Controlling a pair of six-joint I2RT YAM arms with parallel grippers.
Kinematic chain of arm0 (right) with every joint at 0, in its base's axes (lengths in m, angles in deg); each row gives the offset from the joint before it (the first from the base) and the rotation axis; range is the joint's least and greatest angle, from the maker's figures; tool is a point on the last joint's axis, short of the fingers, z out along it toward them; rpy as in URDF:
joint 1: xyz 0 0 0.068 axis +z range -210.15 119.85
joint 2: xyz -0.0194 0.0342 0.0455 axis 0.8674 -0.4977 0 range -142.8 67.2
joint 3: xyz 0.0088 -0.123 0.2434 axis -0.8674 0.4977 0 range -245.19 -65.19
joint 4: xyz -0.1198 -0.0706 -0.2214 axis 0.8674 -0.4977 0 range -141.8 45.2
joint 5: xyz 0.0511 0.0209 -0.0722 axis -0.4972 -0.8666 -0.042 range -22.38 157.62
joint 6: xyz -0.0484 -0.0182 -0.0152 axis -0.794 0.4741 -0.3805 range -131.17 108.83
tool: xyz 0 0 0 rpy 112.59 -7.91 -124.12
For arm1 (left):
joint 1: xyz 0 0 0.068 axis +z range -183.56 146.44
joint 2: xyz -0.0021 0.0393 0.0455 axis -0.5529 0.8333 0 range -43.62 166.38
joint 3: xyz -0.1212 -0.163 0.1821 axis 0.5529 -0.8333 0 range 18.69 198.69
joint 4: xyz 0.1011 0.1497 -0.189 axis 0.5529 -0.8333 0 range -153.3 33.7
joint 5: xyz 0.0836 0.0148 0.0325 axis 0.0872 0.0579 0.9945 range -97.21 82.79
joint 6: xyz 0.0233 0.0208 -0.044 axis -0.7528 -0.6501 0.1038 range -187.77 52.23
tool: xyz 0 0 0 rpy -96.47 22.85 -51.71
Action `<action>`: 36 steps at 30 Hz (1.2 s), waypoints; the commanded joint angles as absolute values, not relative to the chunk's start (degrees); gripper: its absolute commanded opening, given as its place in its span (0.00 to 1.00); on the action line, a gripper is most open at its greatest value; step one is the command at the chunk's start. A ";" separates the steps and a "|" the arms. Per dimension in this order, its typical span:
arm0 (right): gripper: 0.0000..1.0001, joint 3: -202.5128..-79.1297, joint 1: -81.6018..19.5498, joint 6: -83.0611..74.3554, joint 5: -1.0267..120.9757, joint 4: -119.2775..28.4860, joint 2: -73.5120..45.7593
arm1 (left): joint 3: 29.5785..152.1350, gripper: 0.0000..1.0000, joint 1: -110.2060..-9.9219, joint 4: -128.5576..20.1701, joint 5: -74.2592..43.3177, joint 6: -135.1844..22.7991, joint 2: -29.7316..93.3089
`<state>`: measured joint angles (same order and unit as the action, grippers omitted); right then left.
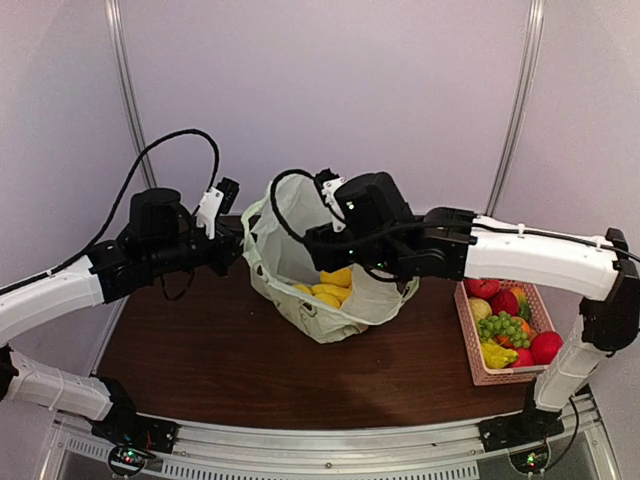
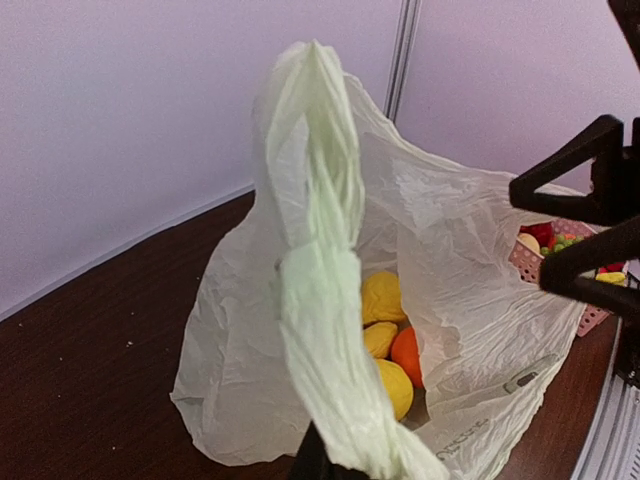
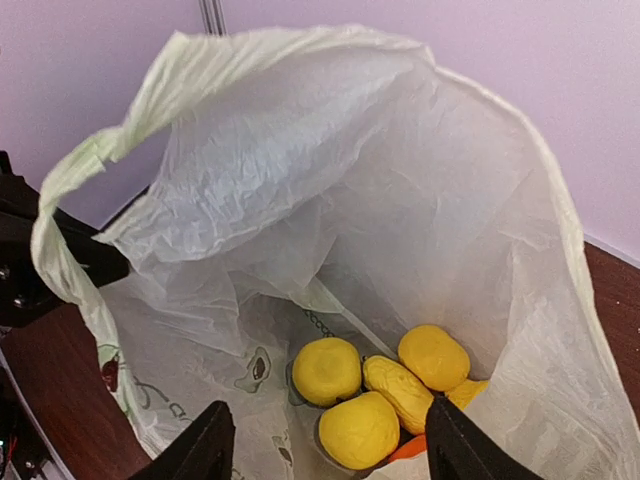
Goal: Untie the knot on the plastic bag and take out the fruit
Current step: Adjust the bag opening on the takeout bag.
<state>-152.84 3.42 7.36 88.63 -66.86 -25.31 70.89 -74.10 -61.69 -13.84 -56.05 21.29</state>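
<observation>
1. The plastic bag [image 3: 330,180] is standing open, its mouth gaping toward the camera.
2. The fruit [image 3: 326,370] is lying bunched at the bottom: several yellow pieces and an orange sliver.
3. The right gripper [image 3: 330,445] is hovering above, fingers spread, gripping nothing.
4. A handle loop [image 3: 70,190] is arching at left.

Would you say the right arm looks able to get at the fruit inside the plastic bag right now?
Probably yes: the left hand holds the plastic bag open, and the open right hand hangs just above the uncovered fruit.

Plastic bag [image 1: 375,297]: pale green, translucent, crinkled, standing on counter [image 1: 220,362], mouth wide open, untied. Fruit [image 3: 385,395]: several yellow, one orange, clustered at bag bottom.
</observation>
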 commanded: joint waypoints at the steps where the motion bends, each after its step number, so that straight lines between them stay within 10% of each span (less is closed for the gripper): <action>1: 0.64 -153.44 1.64 8.32 85.32 -68.36 -31.97 | 69.87 0.00 -73.86 -58.83 -13.76 -55.11 19.93; 17: 0.57 -133.89 11.06 21.93 74.41 -54.20 -36.78 | 47.10 0.00 -73.99 -48.45 -17.61 -44.02 9.68; 36: 0.71 -152.61 0.65 8.29 81.34 -65.08 -42.09 | 40.92 0.00 -73.99 -49.81 -17.83 -41.36 4.04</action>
<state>-150.99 2.63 11.22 81.53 -61.07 -37.70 41.43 -74.12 -51.61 -18.72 -42.98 4.65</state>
